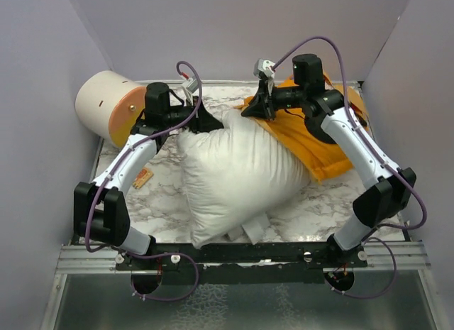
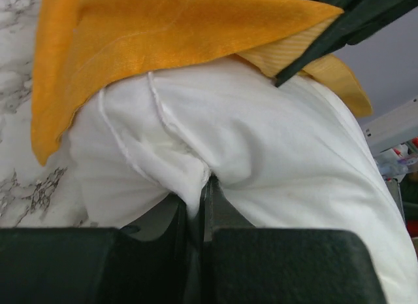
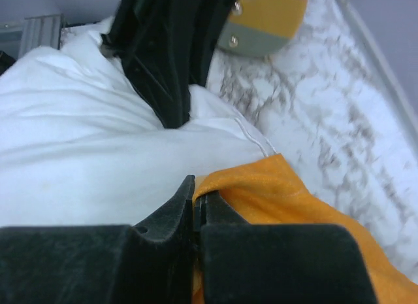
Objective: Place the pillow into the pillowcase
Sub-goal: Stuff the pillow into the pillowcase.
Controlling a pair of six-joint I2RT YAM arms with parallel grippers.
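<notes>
Left jaws pinch the plump, seamed white pillow (image 1: 241, 174), right jaws clamp the thin orange pillowcase (image 1: 320, 147).

The pillowcase (image 1: 319, 149) is partly hidden beneath the right arm (image 1: 355, 137). Print on the small orange tag (image 1: 142, 178) is too small to read. Left wrist view cuts the pillow (image 2: 261, 140) at right edge; right wrist view cuts the cylinder (image 3: 264, 19) at top.
</notes>
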